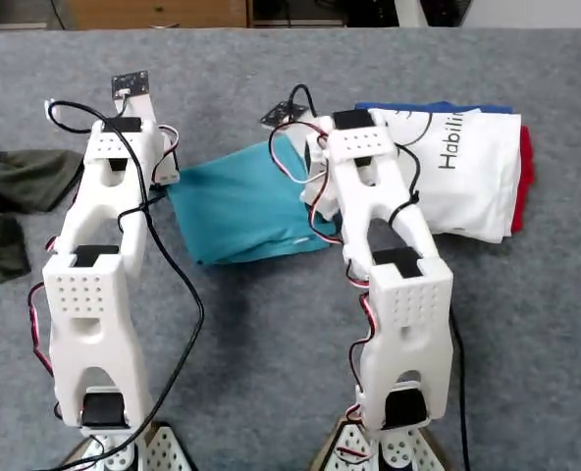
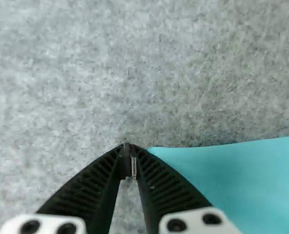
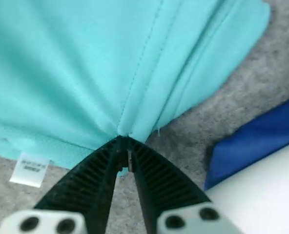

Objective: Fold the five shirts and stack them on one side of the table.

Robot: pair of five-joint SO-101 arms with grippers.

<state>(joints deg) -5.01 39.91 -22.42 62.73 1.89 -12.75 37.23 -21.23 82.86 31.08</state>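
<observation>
A teal shirt [image 1: 241,201] lies partly folded on the grey table between my two arms. My right gripper [image 3: 124,139] is shut on its edge nearest the stack, and the cloth [image 3: 110,63] puckers into pleats at the tips. My left gripper [image 2: 128,146] is shut with its tips down on the carpet, right beside the opposite corner of the teal shirt [image 2: 232,180]; no cloth shows between its fingers. A stack of folded shirts sits at the right, white [image 1: 472,172] on top, with blue [image 1: 433,106] and red [image 1: 527,177] beneath.
A dark green shirt [image 1: 16,191] lies crumpled at the table's left edge. The blue shirt [image 3: 261,141] and white shirt [image 3: 261,204] lie close beside my right gripper. A white label [image 3: 31,169] hangs from the teal hem. Bare carpet [image 1: 271,343] stretches in front.
</observation>
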